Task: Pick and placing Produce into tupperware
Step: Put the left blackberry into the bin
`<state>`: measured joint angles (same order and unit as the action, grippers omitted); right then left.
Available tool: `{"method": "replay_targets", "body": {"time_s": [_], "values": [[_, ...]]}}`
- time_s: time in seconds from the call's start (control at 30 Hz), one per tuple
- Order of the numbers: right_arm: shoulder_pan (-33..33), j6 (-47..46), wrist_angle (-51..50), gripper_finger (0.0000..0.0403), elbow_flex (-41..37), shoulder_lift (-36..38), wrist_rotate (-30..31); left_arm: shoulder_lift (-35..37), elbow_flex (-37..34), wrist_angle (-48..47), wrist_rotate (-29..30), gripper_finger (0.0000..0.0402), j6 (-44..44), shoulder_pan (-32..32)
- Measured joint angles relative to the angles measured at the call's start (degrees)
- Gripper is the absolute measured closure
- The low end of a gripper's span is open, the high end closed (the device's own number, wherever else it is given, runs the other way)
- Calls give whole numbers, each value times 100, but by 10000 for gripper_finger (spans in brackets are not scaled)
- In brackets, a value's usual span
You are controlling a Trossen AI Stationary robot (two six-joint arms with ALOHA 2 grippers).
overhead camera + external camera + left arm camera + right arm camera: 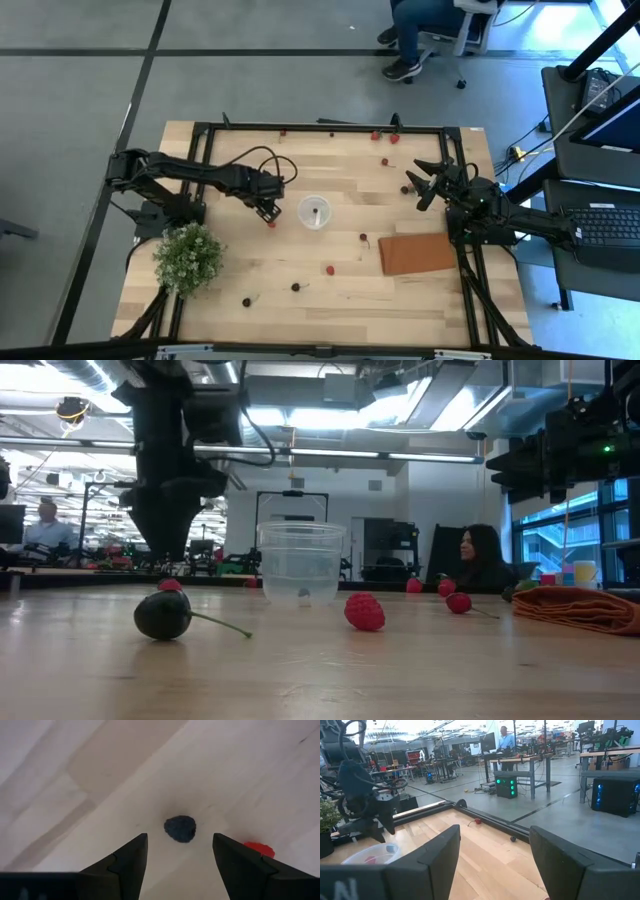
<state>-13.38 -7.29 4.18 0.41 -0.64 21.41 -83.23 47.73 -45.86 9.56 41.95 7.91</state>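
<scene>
the dark berry lies on the bare wood just ahead of the left gripper, in line with the gap between the fingers, and a red berry sits close beside it, outside one finger. the jaws stand wide open with nothing in them. in the high view the left gripper hangs just beside the tupperware, which stands upright near the middle of the table and already shows something dark inside.

you want to bring the fingers straight down so the dark berry ends up centred between the pads, then close gently; it looks soft and round, so a hard or off-centre squeeze will likely squash it or roll it away. mind the red berry, since the nearer finger could nudge it on the way down. once you have it, the carry to the cup is short; lift clear of the thin rim before you release.

more berries lie scattered toward the far edge and the near side, by the brown mat and the green bush. the right gripper waits at the right side, fingers spread and empty.
</scene>
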Motion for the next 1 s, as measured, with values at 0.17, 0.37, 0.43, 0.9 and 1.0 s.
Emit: {"method": "replay_targets", "body": {"time_s": [0.17,0.37,0.43,0.9,1.0], "values": [[1,2,-1,163,0,1,0,-1,-262,481,-29,186,2,1],[-1,2,-2,163,0,2,0,-1,-453,701,-48,186,73,1],[1,2,-2,163,0,0,0,-1,-506,761,-10,186,143,1],[-1,-2,-2,163,0,0,0,-123,-581,954,37,186,305,34],[1,-5,-2,163,0,0,-2,-335,-582,1016,33,186,299,34]]}}
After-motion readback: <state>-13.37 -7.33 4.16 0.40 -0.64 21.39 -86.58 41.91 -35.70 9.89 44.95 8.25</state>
